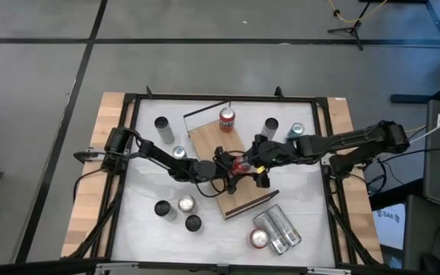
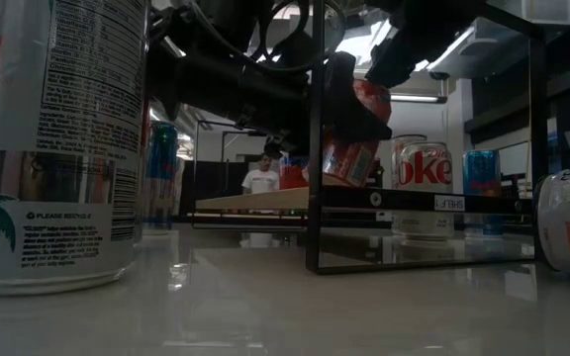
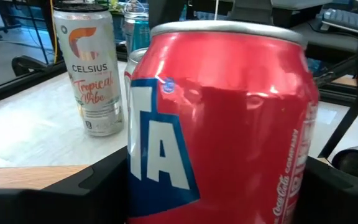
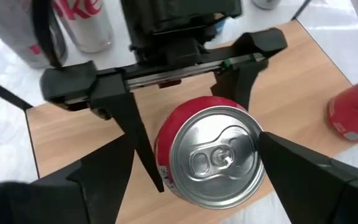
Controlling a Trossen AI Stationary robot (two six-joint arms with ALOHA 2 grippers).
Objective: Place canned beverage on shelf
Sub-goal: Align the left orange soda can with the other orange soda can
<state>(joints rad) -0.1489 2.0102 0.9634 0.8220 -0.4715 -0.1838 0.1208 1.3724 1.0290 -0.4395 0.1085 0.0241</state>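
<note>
While both grippers meet over the middle of the shelf (image 1: 231,172), one red can (image 1: 241,165) sits clamped in the left one.

Seen from above, the left gripper (image 1: 231,169) has its two fingers closed against the red can's sides and the right gripper has its two open around it, just over the wooden board. The right wrist view shows the can's silver top, with the left gripper's fingers (image 4: 129,127) on its far flanks and the right arm's own open around the top. A second red can (image 1: 227,119) stands upright at the shelf's far end, beside the thin black rail (image 1: 205,111). About ten more cans lie scattered on the white table (image 1: 147,176), two (image 1: 275,229) of them on their sides.
</note>
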